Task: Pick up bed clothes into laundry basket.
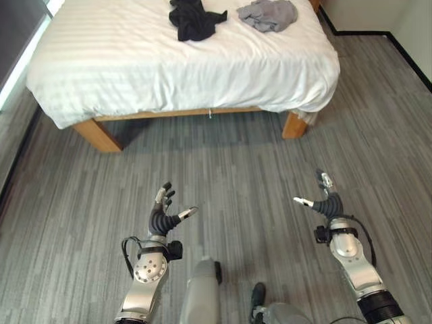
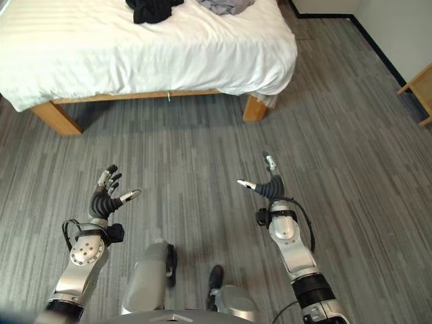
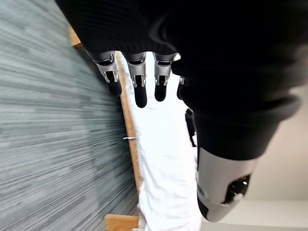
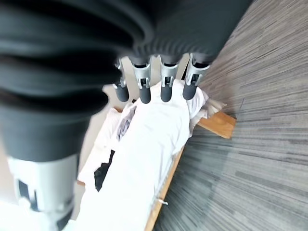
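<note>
A black garment (image 1: 194, 20) lies crumpled on the near half of the bed (image 1: 135, 61), which has a white sheet. A grey garment (image 1: 268, 15) lies beside it to the right. Both hands hover over the grey carpet well short of the bed. My left hand (image 1: 162, 214) is open, fingers spread and pointing toward the bed. My right hand (image 1: 325, 200) is open too, fingers straight, holding nothing. In the right wrist view the black garment (image 4: 102, 174) shows on the sheet past the fingers (image 4: 166, 86).
The bed stands on wooden legs (image 1: 101, 136) at its near corners, with a sheet corner hanging by the right leg (image 1: 294, 124). Grey carpet (image 1: 236, 169) stretches between me and the bed. A wooden furniture piece (image 2: 420, 91) stands at the far right.
</note>
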You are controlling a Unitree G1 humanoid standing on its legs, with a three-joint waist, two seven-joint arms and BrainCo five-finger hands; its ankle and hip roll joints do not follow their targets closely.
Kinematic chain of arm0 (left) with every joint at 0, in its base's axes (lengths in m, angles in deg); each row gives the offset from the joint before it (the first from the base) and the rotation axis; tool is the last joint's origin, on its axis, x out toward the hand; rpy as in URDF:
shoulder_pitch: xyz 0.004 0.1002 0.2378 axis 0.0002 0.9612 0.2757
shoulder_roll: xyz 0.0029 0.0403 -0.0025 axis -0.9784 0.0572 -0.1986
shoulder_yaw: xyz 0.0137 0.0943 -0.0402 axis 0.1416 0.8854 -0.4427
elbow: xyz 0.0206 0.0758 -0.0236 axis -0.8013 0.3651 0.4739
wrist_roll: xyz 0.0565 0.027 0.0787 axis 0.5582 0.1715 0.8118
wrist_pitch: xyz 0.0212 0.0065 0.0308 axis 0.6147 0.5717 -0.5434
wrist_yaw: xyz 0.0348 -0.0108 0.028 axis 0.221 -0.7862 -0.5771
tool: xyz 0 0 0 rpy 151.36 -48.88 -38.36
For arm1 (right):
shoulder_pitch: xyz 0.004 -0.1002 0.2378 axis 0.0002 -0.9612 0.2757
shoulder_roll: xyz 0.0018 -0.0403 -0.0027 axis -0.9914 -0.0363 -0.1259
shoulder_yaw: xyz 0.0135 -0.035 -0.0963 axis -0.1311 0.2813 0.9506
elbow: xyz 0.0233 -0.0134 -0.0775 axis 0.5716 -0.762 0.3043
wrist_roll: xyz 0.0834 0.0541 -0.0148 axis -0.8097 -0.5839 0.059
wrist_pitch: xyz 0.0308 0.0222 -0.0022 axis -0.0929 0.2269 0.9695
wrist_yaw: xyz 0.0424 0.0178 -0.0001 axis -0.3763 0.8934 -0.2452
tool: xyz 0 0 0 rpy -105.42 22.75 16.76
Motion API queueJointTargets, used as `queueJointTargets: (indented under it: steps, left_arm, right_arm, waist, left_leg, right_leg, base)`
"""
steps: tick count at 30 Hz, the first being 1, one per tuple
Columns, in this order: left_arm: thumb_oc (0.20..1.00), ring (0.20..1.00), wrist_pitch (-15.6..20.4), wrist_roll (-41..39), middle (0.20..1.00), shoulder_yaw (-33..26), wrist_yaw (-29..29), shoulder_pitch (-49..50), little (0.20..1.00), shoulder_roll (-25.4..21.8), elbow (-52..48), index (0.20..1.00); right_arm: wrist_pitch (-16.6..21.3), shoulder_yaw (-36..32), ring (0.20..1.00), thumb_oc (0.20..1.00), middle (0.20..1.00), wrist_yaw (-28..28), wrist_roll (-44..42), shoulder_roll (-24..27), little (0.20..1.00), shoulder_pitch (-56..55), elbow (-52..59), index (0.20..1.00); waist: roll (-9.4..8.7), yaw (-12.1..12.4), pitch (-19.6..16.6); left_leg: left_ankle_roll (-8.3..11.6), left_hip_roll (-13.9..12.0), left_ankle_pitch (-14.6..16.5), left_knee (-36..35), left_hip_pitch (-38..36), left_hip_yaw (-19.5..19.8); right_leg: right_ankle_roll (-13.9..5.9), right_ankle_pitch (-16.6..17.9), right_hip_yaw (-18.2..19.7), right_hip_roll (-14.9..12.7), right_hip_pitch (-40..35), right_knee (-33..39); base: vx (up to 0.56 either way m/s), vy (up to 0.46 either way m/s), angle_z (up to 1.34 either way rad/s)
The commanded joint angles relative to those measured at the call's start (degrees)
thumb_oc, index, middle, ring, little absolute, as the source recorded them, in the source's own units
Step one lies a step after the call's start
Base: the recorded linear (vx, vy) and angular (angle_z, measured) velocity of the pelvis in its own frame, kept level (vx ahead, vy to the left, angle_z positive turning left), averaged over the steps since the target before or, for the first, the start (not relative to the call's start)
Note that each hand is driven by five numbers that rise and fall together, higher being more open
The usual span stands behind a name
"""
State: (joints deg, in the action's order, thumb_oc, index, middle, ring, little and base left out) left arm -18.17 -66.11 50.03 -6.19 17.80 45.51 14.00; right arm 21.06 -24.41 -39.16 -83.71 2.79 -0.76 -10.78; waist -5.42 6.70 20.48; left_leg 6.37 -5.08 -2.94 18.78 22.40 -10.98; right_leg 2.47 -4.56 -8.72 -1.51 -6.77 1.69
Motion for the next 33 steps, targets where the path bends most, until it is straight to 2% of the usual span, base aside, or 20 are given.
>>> queueJointTargets:
  steps: [1, 2, 5, 6, 7, 9, 11, 14, 15, 17, 18, 21, 22, 23, 25, 26, 27, 29, 30, 33]
  left_arm:
    - [1.000, 1.000, 1.49, -1.29, 1.000, -0.55, -0.36, 1.14, 1.000, -2.48, -1.63, 1.000]
    - [1.000, 1.000, 1.20, -1.53, 1.000, -0.81, -0.94, 1.81, 1.000, -2.68, -1.14, 1.000]
    - [1.000, 1.000, 0.94, -1.09, 1.000, -0.78, -0.86, 2.23, 1.000, -2.79, -1.37, 1.000]
    - [1.000, 1.000, 0.24, 0.64, 1.000, 0.16, -0.75, 0.64, 1.000, -3.64, -0.68, 1.000]
    - [1.000, 1.000, 0.25, 0.64, 1.000, 0.13, -0.75, 0.59, 1.000, -3.63, -0.66, 1.000]
    - [1.000, 1.000, 0.29, 0.90, 1.000, 0.65, -0.38, -0.33, 1.000, -4.82, -0.71, 1.000]
    - [1.000, 1.000, 0.58, 1.87, 1.000, 0.85, -0.16, -1.83, 1.000, -5.99, -1.12, 1.000]
    - [1.000, 1.000, 0.91, 1.93, 1.000, 1.90, 0.40, -4.40, 1.000, -6.64, -1.06, 1.000]
    - [1.000, 1.000, 1.18, 2.31, 1.000, 1.56, 0.17, -4.75, 1.000, -7.07, -1.63, 1.000]
    - [1.000, 1.000, 1.38, 3.22, 1.000, 1.38, 0.44, -5.34, 1.000, -7.39, -1.28, 1.000]
    - [1.000, 1.000, 1.54, 6.54, 1.000, -0.15, 2.77, -7.02, 1.000, -7.89, -1.09, 1.000]
    - [1.000, 1.000, 2.23, 7.81, 1.000, -1.15, 4.19, -8.32, 1.000, -8.04, -1.56, 1.000]
    - [1.000, 1.000, 2.49, 6.76, 1.000, -1.86, 5.20, -9.91, 1.000, -7.23, -1.80, 1.000]
    - [1.000, 1.000, 2.71, 4.64, 1.000, -2.14, 6.07, -11.33, 1.000, -6.33, -1.32, 1.000]
    - [1.000, 1.000, 2.89, 3.74, 1.000, -2.60, 6.10, -11.24, 1.000, -6.44, -1.42, 1.000]
    - [1.000, 1.000, 3.14, 2.99, 1.000, -3.29, 5.71, -10.30, 1.000, -6.46, -1.08, 1.000]
    - [1.000, 1.000, 3.01, 3.09, 1.000, -3.54, 5.64, -9.83, 1.000, -6.35, -0.50, 1.000]
    - [1.000, 1.000, 2.74, 2.86, 1.000, -4.10, 4.90, -8.03, 1.000, -5.90, 0.02, 1.000]
    - [1.000, 1.000, 2.80, 1.49, 1.000, -4.26, 4.26, -6.64, 1.000, -5.27, 0.21, 1.000]
    - [1.000, 1.000, 2.03, 1.24, 1.000, -4.91, 2.95, -2.90, 1.000, -5.76, -1.34, 1.000]
  right_arm:
    - [2.04, 1.37, 1.000, 1.000, 1.000, -0.72, 2.02, 1.78, 1.000, 2.44, 2.63, 1.000]
    - [1.59, 1.92, 1.000, 1.000, 1.000, -0.21, 3.60, 2.06, 1.000, 3.11, 3.25, 1.000]
    - [1.71, 2.64, 1.000, 1.000, 1.000, 0.22, 4.27, 1.76, 1.000, 2.87, 3.54, 1.000]
    - [1.65, 3.69, 1.000, 1.000, 1.000, 0.44, 5.73, 0.23, 1.000, 2.80, 3.42, 1.000]
    - [1.65, 3.70, 1.000, 1.000, 1.000, 0.43, 5.75, 0.23, 1.000, 2.86, 3.40, 1.000]
    - [1.40, 4.61, 1.000, 1.000, 1.000, 0.72, 5.90, -0.28, 1.000, 3.30, 3.35, 1.000]
    - [1.44, 4.67, 1.000, 1.000, 1.000, 0.84, 6.79, -0.36, 1.000, 3.77, 3.50, 1.000]
    - [1.52, 4.65, 1.000, 1.000, 1.000, 0.33, 7.07, 0.49, 1.000, 4.75, 4.79, 1.000]
    - [1.46, 4.46, 1.000, 1.000, 1.000, 0.49, 7.48, 1.31, 1.000, 5.57, 5.65, 1.000]
    - [1.48, 4.17, 1.000, 1.000, 1.000, 0.02, 7.80, 1.58, 1.000, 5.90, 5.48, 1.000]
    - [1.14, 2.82, 1.000, 1.000, 1.000, -1.83, 9.55, 2.52, 1.000, 6.02, 5.05, 1.000]
    - [0.80, 1.56, 1.000, 1.000, 1.000, -2.87, 10.67, 3.95, 1.000, 4.85, 4.21, 1.000]
    - [0.14, 0.39, 1.000, 1.000, 1.000, -3.41, 10.56, 5.23, 1.000, 4.86, 2.93, 1.000]
    - [-0.71, -0.79, 1.000, 1.000, 1.000, -4.55, 11.02, 6.63, 1.000, 5.55, 1.58, 1.000]
    - [-1.22, -1.32, 1.000, 1.000, 1.000, -5.09, 11.92, 7.44, 1.000, 5.79, 1.43, 1.000]
    - [-2.39, -1.66, 1.000, 1.000, 1.000, -6.15, 14.93, 8.90, 1.000, 6.30, 0.82, 1.000]
    - [-3.07, -1.63, 1.000, 1.000, 1.000, -6.54, 16.47, 9.61, 1.000, 6.73, 0.46, 1.000]
    - [-4.44, -0.15, 1.000, 1.000, 1.000, -4.59, 18.64, 11.43, 1.000, 7.99, -1.36, 1.000]
    - [-5.64, 0.31, 1.000, 1.000, 1.000, -4.34, 20.89, 13.20, 1.000, 9.18, -3.79, 1.000]
    - [-7.59, -0.48, 1.000, 1.000, 1.000, -5.08, 24.02, 16.50, 1.000, 10.00, -5.12, 1.000]
  waist:
    - [1.55, 0.53, -4.58]
    - [1.82, 0.81, -5.50]
    - [1.72, 1.06, -5.96]
    - [0.86, 0.00, -6.40]
    - [1.00, 0.16, -6.50]
    - [1.32, -1.77, -5.87]
    - [2.78, -3.28, -5.42]
    - [4.17, -6.34, -4.47]
    - [3.70, -7.85, -4.83]
    - [3.67, -9.10, -5.16]
    - [3.77, -11.15, -5.84]
    - [3.19, -11.89, -6.43]
    - [3.58, -12.36, -5.83]
    - [2.33, -12.07, -4.92]
    - [1.54, -11.89, -4.76]
    - [1.92, -11.60, -5.14]
    - [2.32, -11.35, -5.23]
    - [3.37, -10.47, -6.16]
    - [3.98, -9.43, -6.61]
    - [4.24, -8.01, -7.54]
  left_leg:
    - [-0.09, -2.58, -3.06, -14.32, -5.75, -4.20]
    - [-0.72, -2.75, -4.10, -18.99, -7.70, -6.30]
    - [-1.53, -2.02, -5.28, -20.08, -9.40, -6.56]
    - [-4.29, 1.61, -3.65, -22.75, -15.94, -8.03]
    - [-4.29, 1.38, -3.79, -22.81, -15.79, -8.17]
    - [-5.96, 2.36, -1.96, -23.78, -19.42, -7.93]
    - [-6.34, 1.16, -0.35, -23.78, -22.00, -7.81]
    - [-5.26, 0.97, 2.01, -23.78, -25.23, -6.05]
    - [-4.08, 1.38, 3.88, -23.78, -26.99, -5.26]
    - [-3.47, 1.42, 5.13, -23.78, -28.31, -4.37]
    - [-2.70, 2.23, 9.10, -23.78, -32.90, -2.99]
    - [-2.55, 4.13, 12.71, -20.81, -37.06, -1.07]
    - [-0.02, 3.97, 11.85, -7.32, -33.23, -0.64]
    - [3.30, 0.75, 8.72, 6.17, -27.24, -4.29]
    - [3.89, -2.25, 6.65, 10.14, -24.66, -7.57]
    - [3.12, -6.97, 5.69, 7.96, -24.61, -13.46]
    - [2.70, -7.74, 6.65, 4.19, -25.22, -15.48]
    - [1.80, -6.49, 5.14, -9.19, -25.22, -16.08]
    - [2.00, -6.55, 1.93, -13.67, -24.07, -16.44]
    - [1.44, -6.45, -1.39, -20.88, -25.93, -18.15]
  right_leg:
    - [-5.44, -5.73, -0.12, -0.95, -8.97, 2.52]
    - [-6.26, -7.42, -0.36, -0.97, -10.88, 1.09]
    - [-6.74, -7.42, 0.14, -1.38, -10.98, -1.36]
    - [-10.67, -0.10, -0.82, -3.69, -5.75, -18.25]
    - [-10.61, 0.05, -0.63, -3.51, -5.45, -18.31]
    - [-13.28, 8.26, -0.25, -4.87, 0.78, -31.63]
    - [-13.53, 9.52, -0.27, -5.86, 6.33, -38.25]
    - [-10.33, 3.02, -3.25, -8.26, 14.08, -29.45]
    - [-10.00, 2.12, -3.23, -7.41, 14.57, -14.09]
    - [-10.32, 4.14, -2.44, -6.48, 15.22, -6.33]
    - [-12.05, 7.88, 0.30, -6.02, 18.56, 0.94]
    - [-11.51, 9.41, 0.80, -6.88, 14.94, 1.41]
    - [-10.48, 10.24, -0.99, -7.93, 10.90, 2.26]
    - [-8.88, 9.28, -2.95, -9.36, 6.82, 3.06]
    - [-8.11, 8.79, -4.24, -10.10, 5.74, 3.31]
    - [-7.80, 7.17, -6.18, -10.02, 4.26, 3.31]
    - [-8.28, 6.41, -6.48, -9.71, 3.53, 3.31]
    - [-9.70, 5.01, -6.82, -9.70, 2.51, 3.31]
    - [-10.01, 3.89, -7.58, -9.40, 0.93, 3.31]
    - [-10.38, 2.99, -8.83, -9.06, -1.34, 3.31]
  base:
    - [0.69, 0.210, -0.06]
    - [0.52, 0.160, -0.09]
    - [0.45, 0.176, -0.19]
    - [0.45, 0.210, -0.42]
    - [0.60, 0.301, -0.39]
    - [0.33, 0.177, -0.13]
    - [0.44, 0.130, 0.40]
    - [0.62, -0.032, 0.46]
    - [0.45, -0.133, 0.63]
    - [0.63, -0.179, 0.76]
    - [0.90, -0.217, 1.29]
    - [0.73, -0.228, 1.04]
    - [0.43, -0.277, 0.76]
    - [0.50, -0.340, 0.55]
    - [0.25, -0.151, 0.58]
    - [0.29, -0.004, 0.09]
    - [0.50, 0.079, -0.37]
    - [0.41, 0.167, -0.34]
    - [0.31, 0.148, -0.36]
    - [0.41, 0.145, -0.37]
